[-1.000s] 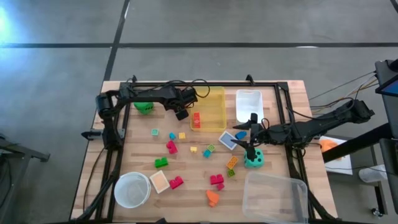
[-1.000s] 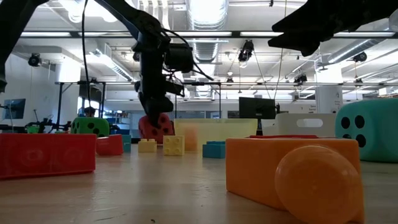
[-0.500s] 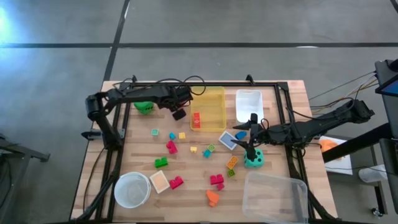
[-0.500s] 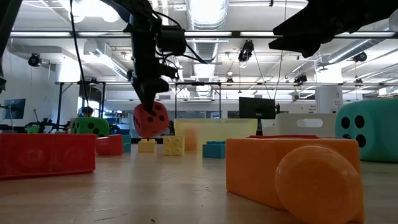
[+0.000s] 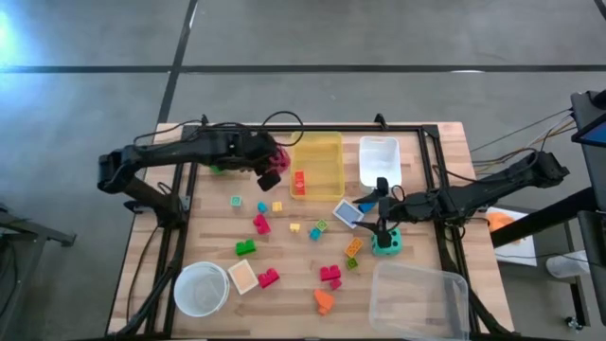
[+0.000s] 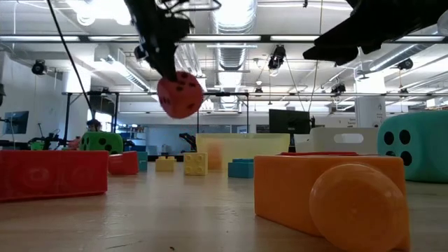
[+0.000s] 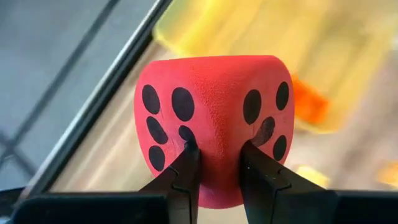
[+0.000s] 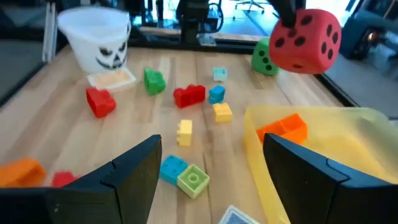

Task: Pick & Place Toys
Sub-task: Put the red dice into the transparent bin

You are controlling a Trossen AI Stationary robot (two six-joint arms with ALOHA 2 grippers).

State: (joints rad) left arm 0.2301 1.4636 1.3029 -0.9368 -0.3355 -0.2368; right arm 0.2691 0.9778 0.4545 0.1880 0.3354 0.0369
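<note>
My left gripper (image 7: pixel 217 163) is shut on the pink-red die (image 7: pixel 214 118), which hangs well above the table (image 6: pixel 180 94) just left of the yellow bin (image 5: pixel 320 166). The green die (image 8: pixel 264 56) rests on the table at the far left, partly under my left arm. The teal die (image 5: pixel 385 243) sits right of the middle, and my right gripper (image 8: pixel 211 180) stands open and empty just above and beyond it. Several small blocks (image 5: pixel 260 224) lie scattered over the table's middle. My left gripper pinches the die at the edge between two dotted faces (image 7: pixel 214 155), one fingertip (image 7: pixel 188 152) on each face. The soft foam is dented in at both tips. The fingers slant down onto it from the table's left. The die hangs tilted, clear of the table.
An orange-red block (image 5: pixel 299 182) lies in the yellow bin. A white bin (image 5: pixel 379 159) stands to its right, a clear bin (image 5: pixel 417 298) at the near right, and a round white bowl (image 5: pixel 201 289) at the near left. A black frame rail borders the table.
My left gripper has risen with the pink-red die. The die was at table level a second ago and now hangs lifted clear, well above the blocks. My left elbow has swung out past the table's left edge.
</note>
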